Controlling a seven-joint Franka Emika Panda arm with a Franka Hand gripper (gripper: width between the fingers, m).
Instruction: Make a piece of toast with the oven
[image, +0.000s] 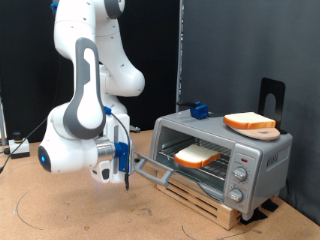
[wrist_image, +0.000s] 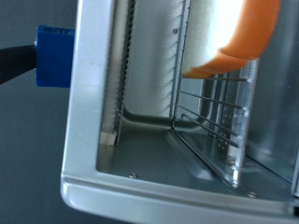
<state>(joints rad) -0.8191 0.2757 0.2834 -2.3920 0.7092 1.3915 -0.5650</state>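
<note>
The silver-grey oven (image: 255, 160) stands at the exterior view's right with its glass door dropped open and the grey bar handle (image: 152, 170) sticking out towards the arm. One piece of toast (image: 197, 155) lies on the wire rack inside. A second, similar slice (image: 250, 122) rests on top of the oven. My gripper (image: 126, 176) hangs just beyond the handle's end, on the exterior view's left, with nothing seen between its fingers. The wrist view looks into the oven (wrist_image: 103, 140) at the toast's orange crust (wrist_image: 245, 33) above the rack (wrist_image: 210, 117); the fingers do not show there.
The oven sits on a low wooden pallet (image: 215, 206) on a brown table. A blue block (image: 200, 110) sits on the oven top and also shows in the wrist view (wrist_image: 54, 56). A black stand (image: 271, 95) rises behind. Cables lie at the exterior view's far left (image: 15, 148).
</note>
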